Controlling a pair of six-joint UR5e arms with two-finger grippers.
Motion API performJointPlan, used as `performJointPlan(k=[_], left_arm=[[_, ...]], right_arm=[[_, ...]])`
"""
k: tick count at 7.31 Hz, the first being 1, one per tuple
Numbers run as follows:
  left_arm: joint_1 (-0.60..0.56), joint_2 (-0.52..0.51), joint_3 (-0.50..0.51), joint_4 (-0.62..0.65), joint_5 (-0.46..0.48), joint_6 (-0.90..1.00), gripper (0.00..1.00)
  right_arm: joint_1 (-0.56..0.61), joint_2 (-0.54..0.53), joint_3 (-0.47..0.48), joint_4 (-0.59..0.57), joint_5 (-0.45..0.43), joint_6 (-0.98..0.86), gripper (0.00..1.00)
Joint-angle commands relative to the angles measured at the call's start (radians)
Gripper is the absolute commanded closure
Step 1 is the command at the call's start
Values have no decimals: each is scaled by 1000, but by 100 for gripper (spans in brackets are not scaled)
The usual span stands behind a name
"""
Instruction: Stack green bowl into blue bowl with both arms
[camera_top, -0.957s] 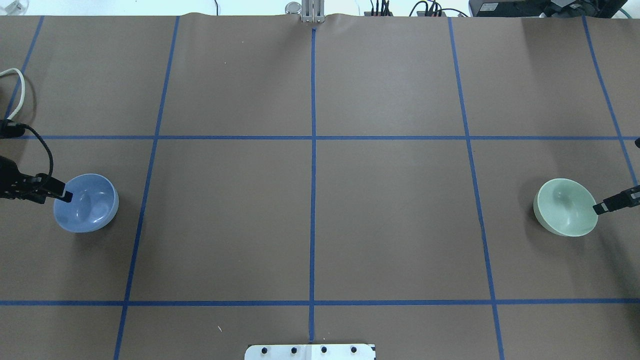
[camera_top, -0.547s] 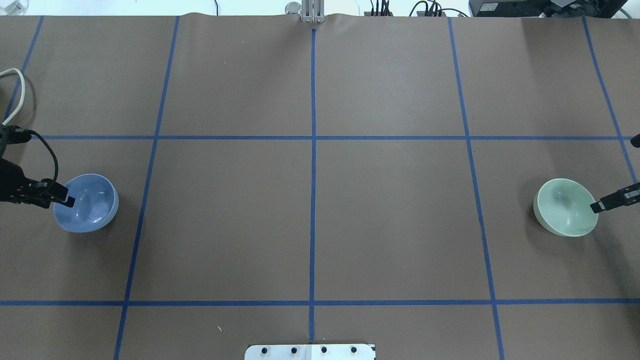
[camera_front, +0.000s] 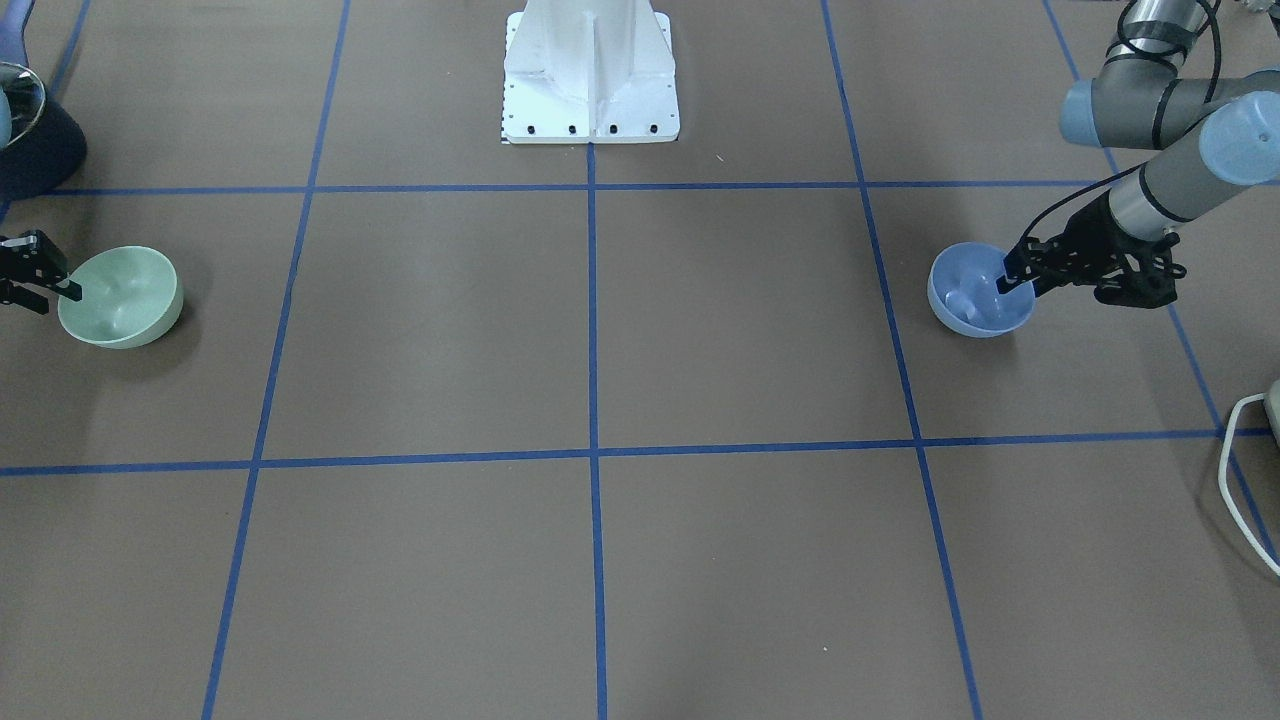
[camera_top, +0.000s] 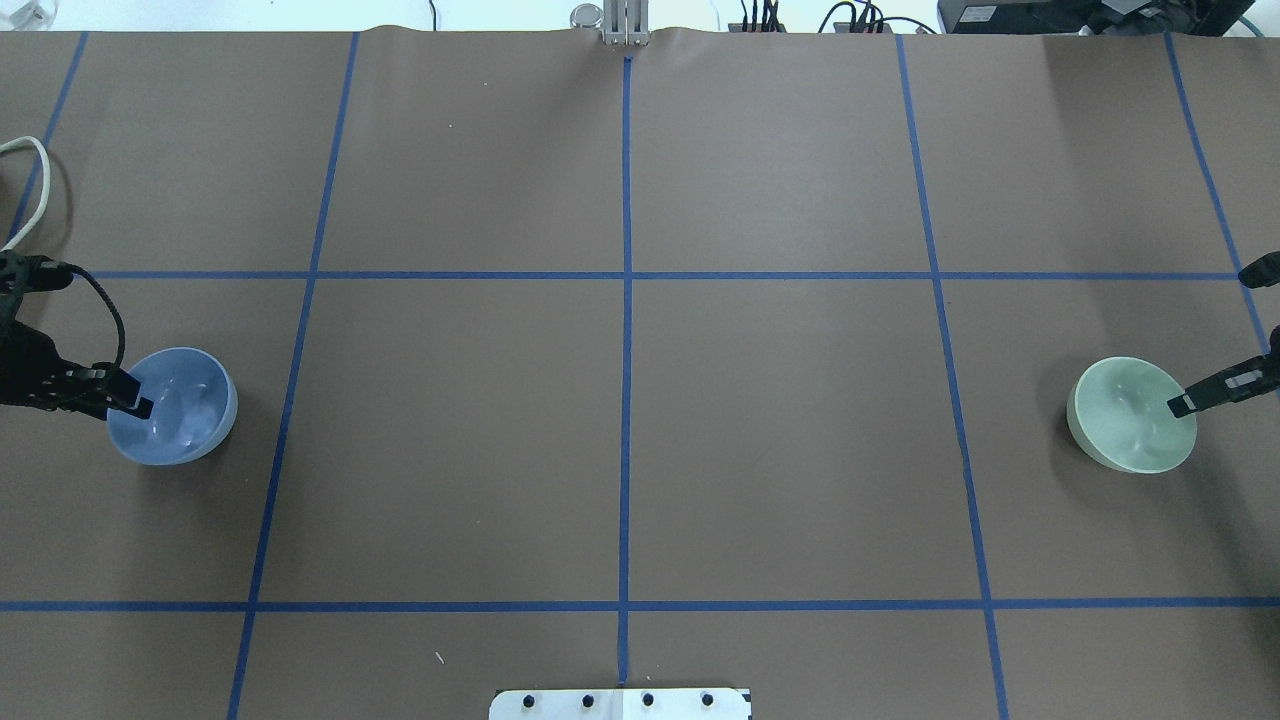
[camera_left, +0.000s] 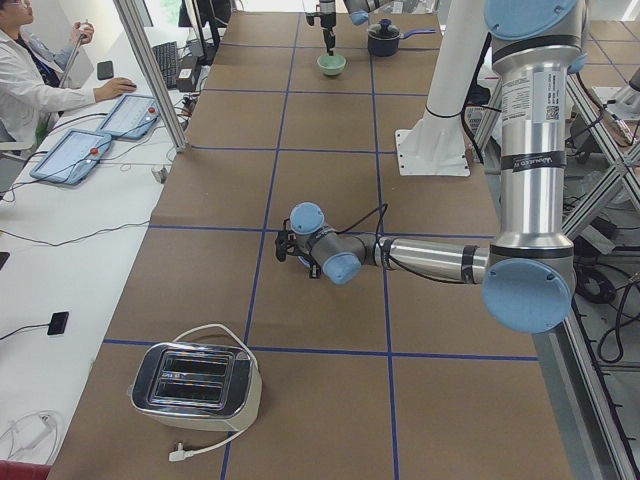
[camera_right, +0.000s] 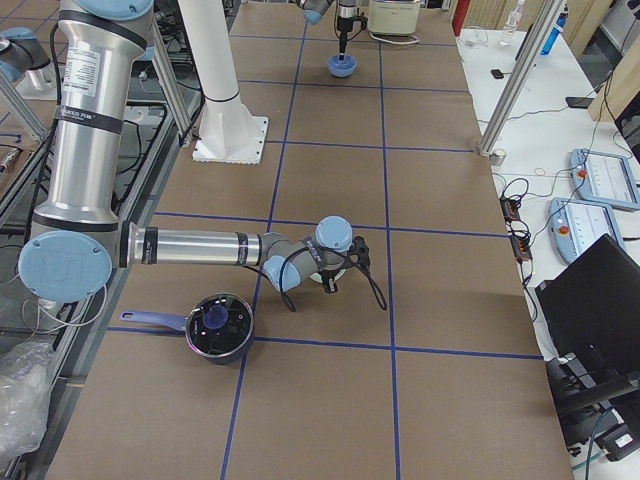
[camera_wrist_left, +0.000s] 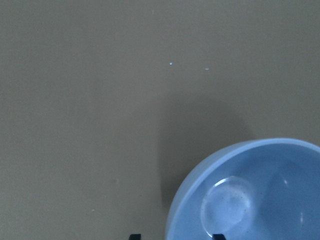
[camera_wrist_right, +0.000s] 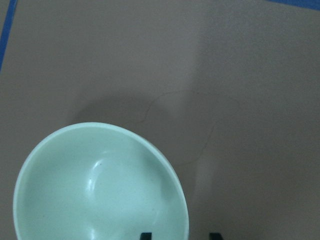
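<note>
Green bowl (camera_top: 1125, 428): pale mint, round, deep, glossy inside; upright at the robot's far right. Blue bowl (camera_top: 185, 415): light periwinkle, same form; upright at the far left, well apart from the green bowl.

Left gripper (camera_top: 140, 404) straddles the blue bowl's outer rim and right gripper (camera_top: 1181, 405) the green bowl's. Each has one finger inside and one outside, apparently without pad contact.
</note>
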Motion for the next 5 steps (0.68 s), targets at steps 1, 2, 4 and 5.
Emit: performJointPlan(k=[1, 2, 4, 5], left_arm=[[3, -13, 16, -1, 0, 0, 43], [3, -13, 16, -1, 0, -2, 45], [3, -13, 13, -1, 0, -5, 63], [3, -15, 4, -1, 0, -23, 84]], right_arm=[[-7, 9, -9, 0, -2, 0, 51], [-10, 18, -21, 0, -2, 0, 51], [-14, 26, -35, 2, 2, 0, 72], [-14, 26, -35, 2, 2, 0, 73]])
